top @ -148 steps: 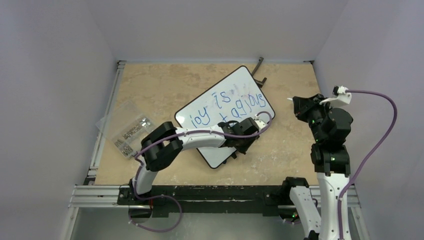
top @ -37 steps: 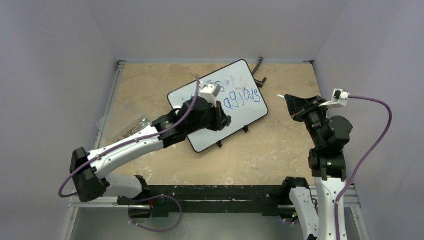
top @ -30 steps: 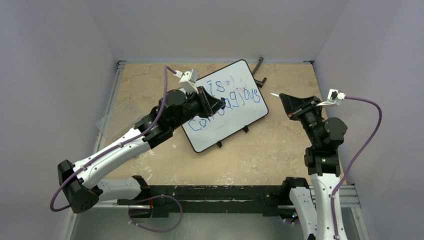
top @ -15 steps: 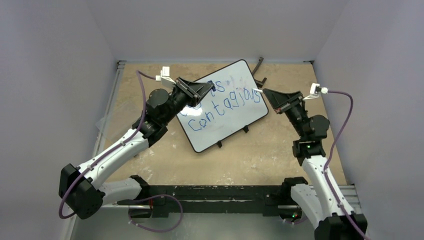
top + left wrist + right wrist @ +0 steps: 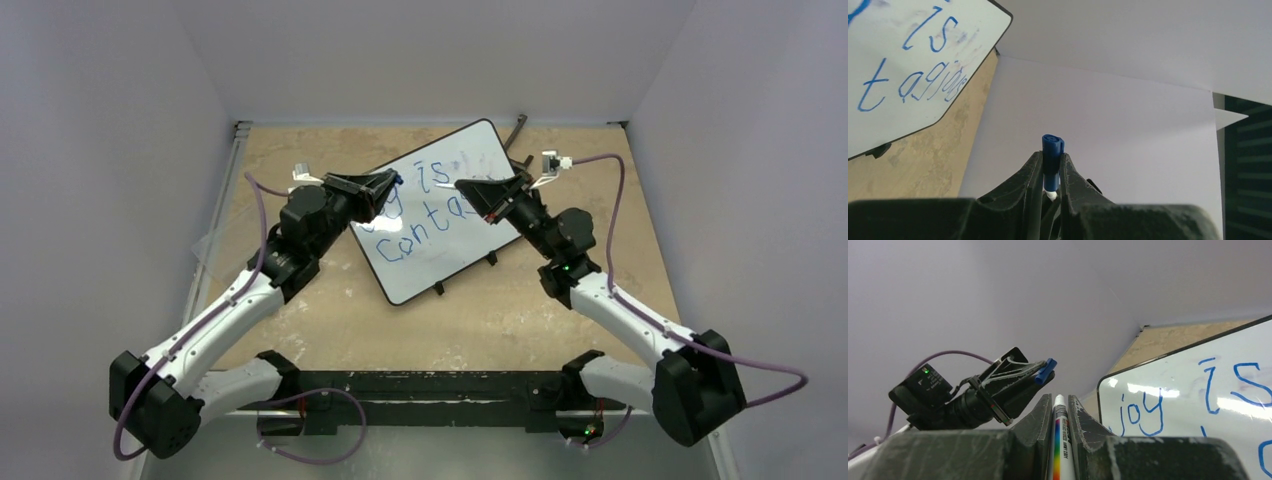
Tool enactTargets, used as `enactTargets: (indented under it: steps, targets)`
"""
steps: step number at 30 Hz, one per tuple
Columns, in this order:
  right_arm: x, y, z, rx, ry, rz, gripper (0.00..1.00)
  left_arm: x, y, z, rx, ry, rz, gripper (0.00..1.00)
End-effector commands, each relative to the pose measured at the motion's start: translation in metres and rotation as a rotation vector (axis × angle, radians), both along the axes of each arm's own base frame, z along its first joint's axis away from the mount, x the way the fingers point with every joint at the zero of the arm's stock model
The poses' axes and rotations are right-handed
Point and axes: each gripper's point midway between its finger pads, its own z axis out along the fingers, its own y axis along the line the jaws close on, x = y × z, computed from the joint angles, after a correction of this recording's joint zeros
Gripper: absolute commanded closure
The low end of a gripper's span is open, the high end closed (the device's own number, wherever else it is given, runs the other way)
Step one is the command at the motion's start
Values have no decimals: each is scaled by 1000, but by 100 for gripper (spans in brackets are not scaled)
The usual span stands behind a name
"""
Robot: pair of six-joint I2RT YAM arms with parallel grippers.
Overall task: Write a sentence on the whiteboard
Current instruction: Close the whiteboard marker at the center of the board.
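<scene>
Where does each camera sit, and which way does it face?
Top external: overhead behind the arms, looking down at table, whiteboard, left gripper, right gripper.
Left wrist: on left arm, faces the wall past fingers gripping a blue cap.
Right wrist: on right arm, faces the left gripper past fingers gripping a marker.
Shared: all show the sentence.

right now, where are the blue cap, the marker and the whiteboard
blue cap (image 5: 1053, 149), left wrist view, on its blue body
marker (image 5: 1060, 440), right wrist view, on its rainbow-striped barrel
whiteboard (image 5: 440, 272), top external view, on bare white surface
</scene>
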Motion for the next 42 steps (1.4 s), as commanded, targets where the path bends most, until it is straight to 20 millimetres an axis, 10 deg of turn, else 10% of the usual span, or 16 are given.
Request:
enactTargets:
  steps: [1, 15, 42]
  targets:
    - [-3, 20, 42, 4, -205, -13, 100, -8, 25, -13, -3, 159, 63, 100]
    - [-15, 83, 46, -103, -322, 39, 100, -26, 41, -25, -91, 374, 94, 100]
    - [-8, 110, 7, -203, -229, 40, 100, -23, 50, -24, -157, 404, 136, 100]
